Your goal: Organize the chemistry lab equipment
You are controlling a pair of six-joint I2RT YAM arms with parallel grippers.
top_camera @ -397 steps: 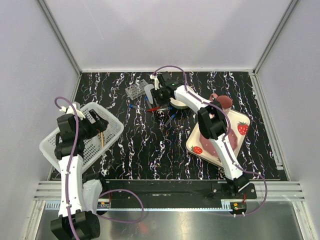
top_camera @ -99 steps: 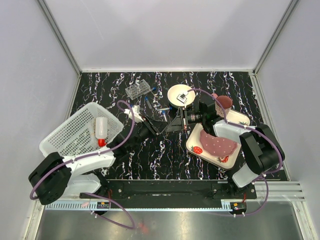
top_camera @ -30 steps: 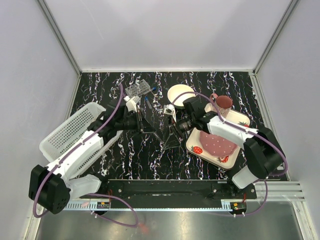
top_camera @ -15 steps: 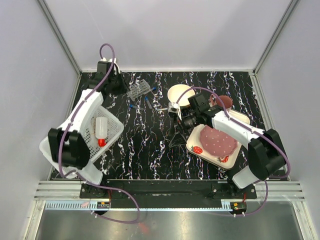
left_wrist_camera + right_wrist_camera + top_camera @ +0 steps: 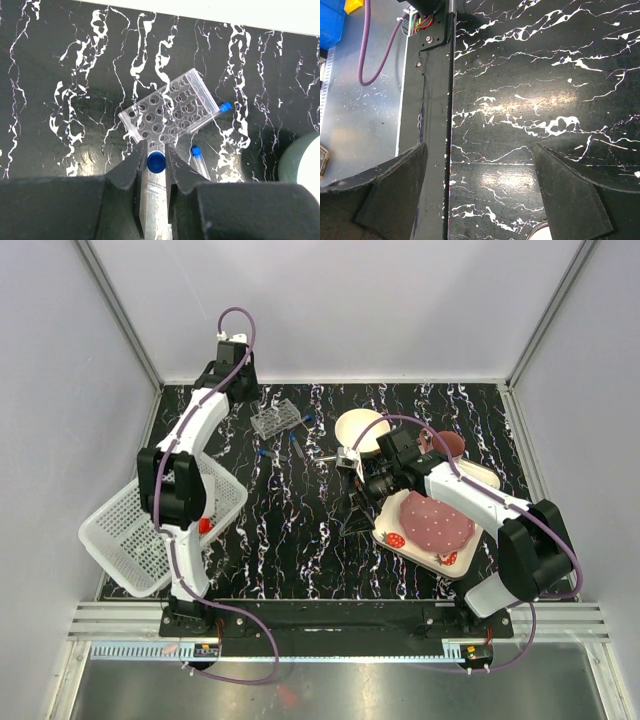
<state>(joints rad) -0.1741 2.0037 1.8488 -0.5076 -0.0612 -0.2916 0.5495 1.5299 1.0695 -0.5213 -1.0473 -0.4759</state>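
Note:
My left gripper (image 5: 156,159) is shut on a thin blue-capped tube (image 5: 156,162), seen end on between the fingers. It hangs just short of the clear tube rack (image 5: 170,112), at the table's back left (image 5: 243,392). One more blue-capped tube (image 5: 220,107) lies against the rack's right side, and another tube (image 5: 199,159) lies below it. In the top view the rack (image 5: 275,420) sits left of the bowl. My right gripper (image 5: 480,200) is open and empty over bare marbled table, near the plate (image 5: 358,508). The squeeze bottle's red cap (image 5: 205,526) shows in the basket.
A white mesh basket (image 5: 130,540) sits at the left, partly under my left arm. The white bowl (image 5: 360,428) is behind the right gripper. A pink mug (image 5: 450,445) and a strawberry plate (image 5: 430,525) stand at the right. The table's front rail (image 5: 432,100) is in the right wrist view.
My left arm has swung from the middle of the table to the back left corner, carrying the tube. The right gripper has opened wide and shifted slightly right.

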